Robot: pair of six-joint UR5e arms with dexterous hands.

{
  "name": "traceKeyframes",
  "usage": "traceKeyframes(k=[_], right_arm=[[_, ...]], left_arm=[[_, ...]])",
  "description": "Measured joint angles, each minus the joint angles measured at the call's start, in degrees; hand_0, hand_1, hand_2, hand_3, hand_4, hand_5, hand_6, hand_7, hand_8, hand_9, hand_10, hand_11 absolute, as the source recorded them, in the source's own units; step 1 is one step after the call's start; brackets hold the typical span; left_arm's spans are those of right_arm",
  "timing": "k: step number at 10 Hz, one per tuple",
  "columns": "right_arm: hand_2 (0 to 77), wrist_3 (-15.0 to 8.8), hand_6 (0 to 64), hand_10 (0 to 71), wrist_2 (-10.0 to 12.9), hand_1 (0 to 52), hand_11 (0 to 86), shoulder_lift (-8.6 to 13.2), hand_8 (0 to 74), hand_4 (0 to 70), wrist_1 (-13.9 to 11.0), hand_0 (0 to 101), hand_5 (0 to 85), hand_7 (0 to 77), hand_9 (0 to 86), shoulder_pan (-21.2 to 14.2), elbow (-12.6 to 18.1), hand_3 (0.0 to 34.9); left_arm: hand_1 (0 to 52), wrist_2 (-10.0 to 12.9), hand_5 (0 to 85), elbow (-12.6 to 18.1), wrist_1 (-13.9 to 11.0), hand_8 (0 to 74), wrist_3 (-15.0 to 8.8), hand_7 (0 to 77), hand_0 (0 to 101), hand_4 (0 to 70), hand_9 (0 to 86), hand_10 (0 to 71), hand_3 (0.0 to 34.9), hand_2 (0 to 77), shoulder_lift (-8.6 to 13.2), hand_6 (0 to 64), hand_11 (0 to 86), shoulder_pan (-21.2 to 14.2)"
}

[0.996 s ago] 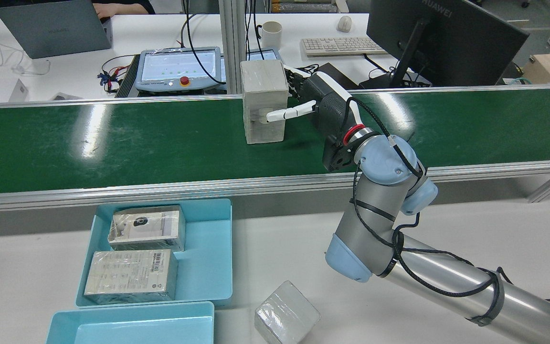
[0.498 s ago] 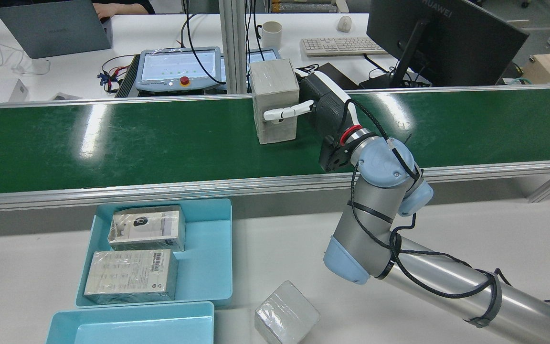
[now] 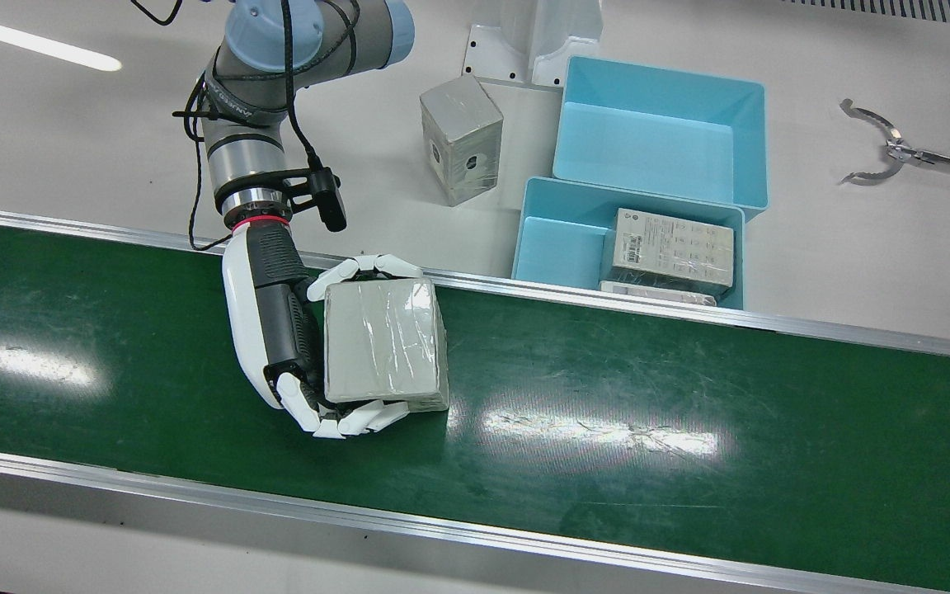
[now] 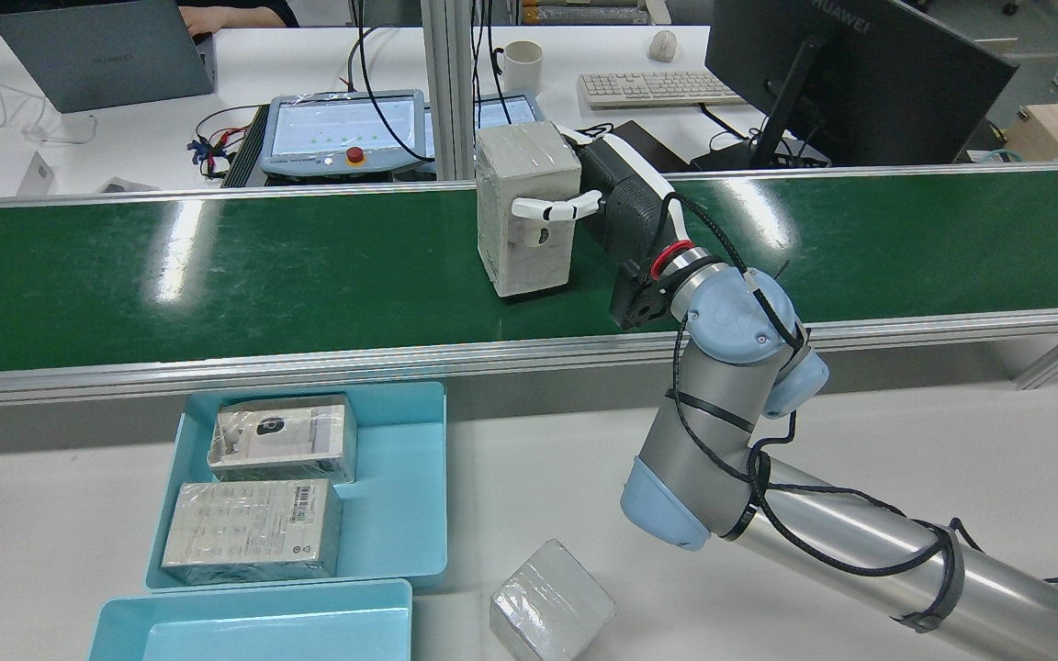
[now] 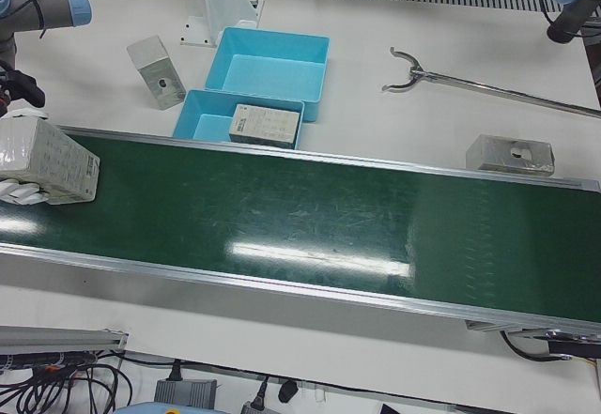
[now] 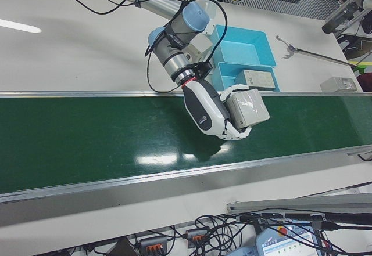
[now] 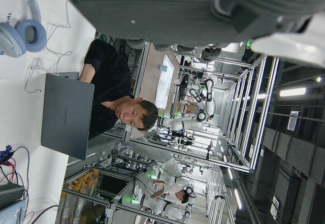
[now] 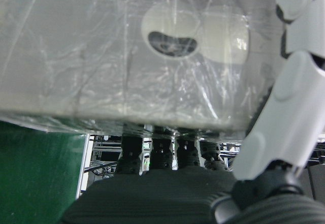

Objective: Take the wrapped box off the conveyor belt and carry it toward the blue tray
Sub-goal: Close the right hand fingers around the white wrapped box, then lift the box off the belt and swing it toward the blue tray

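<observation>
My right hand (image 3: 277, 330) is shut on the wrapped box (image 3: 384, 342), a grey box in clear film. White fingers clamp two opposite faces of it. The box (image 4: 529, 211) hangs tilted just over the green conveyor belt (image 4: 217, 266), near the belt's middle, with the hand (image 4: 616, 197) on its right. The right hand view is filled by the box (image 8: 127, 46). The blue tray (image 4: 400, 477) sits on the white table in front of the belt and holds two packed boxes. The left hand view shows only a dark edge of my left hand (image 7: 177, 10); its fingers are unclear.
A second, empty blue tray (image 4: 253, 629) sits next to the first. A loose wrapped box (image 4: 552, 610) lies on the table near the right arm. Another wrapped box (image 5: 512, 156) and a metal grabber tool (image 5: 470, 81) lie further along. A person (image 4: 226, 14) sits behind the belt.
The right hand has shifted the box a little to the right in the rear view and turned it, so its left face now shows. The grip is unchanged.
</observation>
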Motion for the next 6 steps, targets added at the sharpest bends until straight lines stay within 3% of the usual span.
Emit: traceKeyframes(k=[1,2,4,5,6], right_arm=[[25.6,-0.1,29.5,27.8,0.0,1.1,33.3,0.3,33.3,11.5,0.0,44,49.6,30.5,27.3,0.0,0.4,0.1],[32.7,-0.4,34.9,34.4,0.0,0.5,39.3,1.0,43.6,14.2,0.0,45,50.7,31.1,34.9,-0.3,1.3,0.2],[34.4,-2.2,34.9,37.1,0.7,0.5,41.5,3.1,46.4,14.7,-0.1,46,51.3,31.1,36.0,-2.8,5.7,0.1],[35.5,-3.1,34.9,39.3,2.1,0.5,42.5,3.9,48.5,15.3,-0.2,45,51.3,31.1,36.0,-5.1,8.2,0.0],[36.0,-4.3,42.0,42.5,3.6,0.5,43.1,4.5,52.4,15.3,-0.2,45,51.3,29.5,36.0,-7.6,10.5,0.2]], left_arm=[[0.0,0.0,1.1,0.0,0.0,0.0,0.0,0.0,0,0.0,0.0,0.0,0.0,0.5,0.0,0.0,0.0,0.0],[0.0,0.0,1.1,0.0,0.0,0.0,0.0,0.0,0,0.0,0.0,0.5,0.0,0.5,0.0,0.0,0.0,0.0],[0.0,0.0,1.1,0.0,0.0,0.0,0.0,0.0,0,0.0,0.0,0.0,0.0,1.1,0.0,0.0,0.0,0.0],[0.0,0.0,1.1,0.0,0.0,0.0,0.0,0.0,0,0.0,0.0,0.5,0.0,0.5,0.0,0.0,0.0,0.0],[0.0,0.0,1.1,0.0,0.0,0.0,0.0,0.0,0,0.0,0.0,0.0,0.0,1.1,0.0,0.0,0.0,0.0]])
